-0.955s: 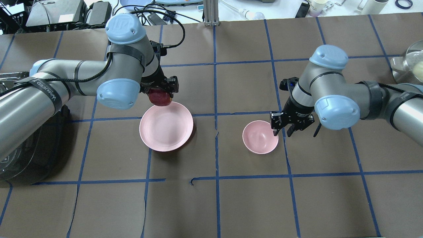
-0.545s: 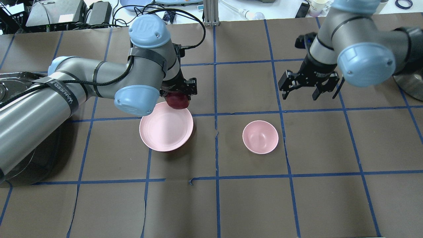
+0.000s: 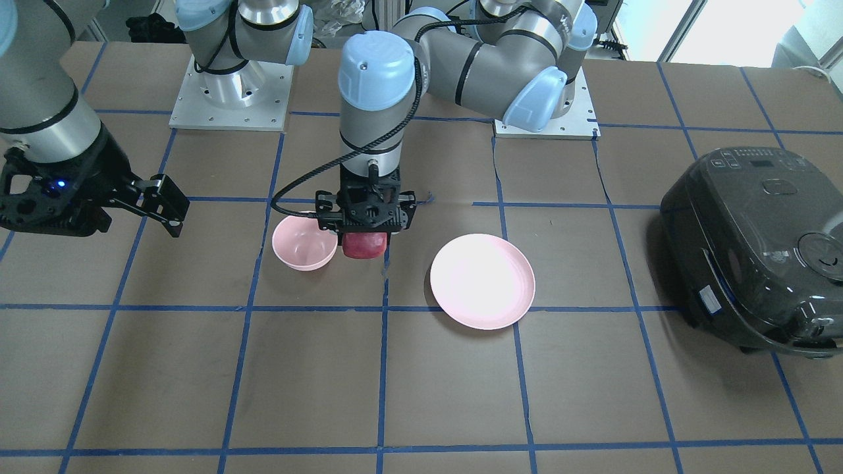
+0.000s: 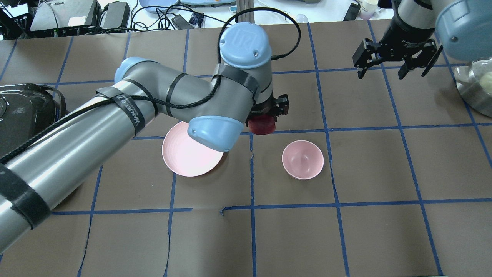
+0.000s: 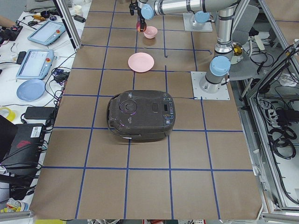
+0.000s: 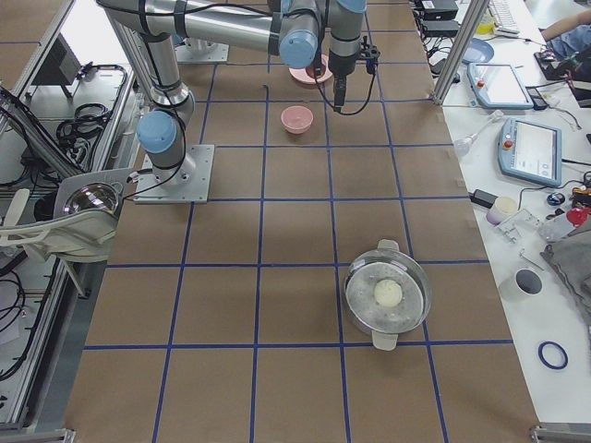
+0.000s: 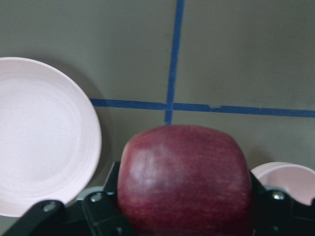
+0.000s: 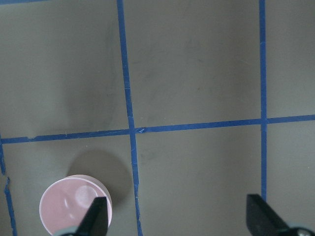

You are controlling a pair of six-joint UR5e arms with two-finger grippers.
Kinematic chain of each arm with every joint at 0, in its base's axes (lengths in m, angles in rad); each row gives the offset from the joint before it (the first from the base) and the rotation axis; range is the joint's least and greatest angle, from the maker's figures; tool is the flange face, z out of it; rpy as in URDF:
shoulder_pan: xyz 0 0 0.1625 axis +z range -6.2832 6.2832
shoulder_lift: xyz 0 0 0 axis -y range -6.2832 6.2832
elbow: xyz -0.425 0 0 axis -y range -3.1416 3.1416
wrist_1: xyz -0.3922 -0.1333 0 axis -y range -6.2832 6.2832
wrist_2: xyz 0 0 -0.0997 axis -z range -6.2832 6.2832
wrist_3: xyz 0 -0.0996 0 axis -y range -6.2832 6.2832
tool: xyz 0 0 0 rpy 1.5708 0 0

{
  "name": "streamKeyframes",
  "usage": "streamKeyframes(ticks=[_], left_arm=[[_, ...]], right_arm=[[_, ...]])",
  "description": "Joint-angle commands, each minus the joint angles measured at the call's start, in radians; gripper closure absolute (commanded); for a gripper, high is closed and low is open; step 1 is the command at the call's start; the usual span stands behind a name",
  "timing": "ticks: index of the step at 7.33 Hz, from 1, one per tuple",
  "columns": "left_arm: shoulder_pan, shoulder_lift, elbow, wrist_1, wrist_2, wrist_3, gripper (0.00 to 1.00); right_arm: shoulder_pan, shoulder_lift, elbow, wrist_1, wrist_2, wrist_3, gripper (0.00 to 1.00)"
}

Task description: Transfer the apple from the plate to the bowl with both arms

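My left gripper (image 4: 265,115) is shut on the dark-red apple (image 4: 261,126) and holds it in the air between the plate and the bowl. The apple fills the left wrist view (image 7: 184,179) and shows from the front (image 3: 363,245), beside the bowl's rim. The wide pale-pink plate (image 4: 180,156) lies bare, partly under my left arm; it also shows in the front view (image 3: 482,280). The small deep pink bowl (image 4: 303,159) stands to its right, with nothing in it (image 3: 304,243). My right gripper (image 4: 396,63) is open and holds nothing, raised far behind and right of the bowl.
A black rice cooker (image 3: 757,247) stands at the table's left end. A steel pot with a glass lid (image 6: 386,293) stands at the right end. Cables and devices lie beyond the far edge (image 4: 115,15).
My left gripper has carried the apple rightward, off the plate's far rim toward the bowl. My right gripper has risen and drawn back away from the bowl, still open.
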Motion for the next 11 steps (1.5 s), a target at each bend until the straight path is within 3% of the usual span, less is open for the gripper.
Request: streamKeyframes(ticks=[1, 4, 6, 7, 8, 9, 11], left_arm=[[-0.098, -0.073, 0.008, 0.114, 0.0, -0.113, 1.0], [-0.135, -0.167, 0.008, 0.119, 0.004, -0.138, 1.0], [-0.155, -0.182, 0.011, 0.137, 0.004, -0.138, 0.93], [-0.155, -0.19, 0.011, 0.146, 0.004, -0.139, 0.66], [-0.155, -0.2, 0.011, 0.163, -0.005, -0.144, 0.26], [-0.155, -0.207, 0.011, 0.178, -0.006, -0.141, 0.0], [-0.155, -0.166, 0.019, 0.185, -0.003, -0.132, 0.0]], right_arm=[[-0.014, -0.028, -0.009, -0.017, -0.01, 0.001, 0.0], [-0.054, -0.029, -0.016, -0.002, -0.007, 0.001, 0.0], [-0.054, -0.031, -0.016, 0.0, -0.01, 0.001, 0.0], [-0.054, -0.032, -0.017, -0.006, -0.006, 0.001, 0.0], [-0.054, -0.032, -0.017, -0.006, -0.003, 0.001, 0.0], [-0.055, -0.031, -0.016, -0.012, -0.002, 0.001, 0.0], [-0.055, -0.035, -0.017, -0.002, -0.009, 0.001, 0.0]])
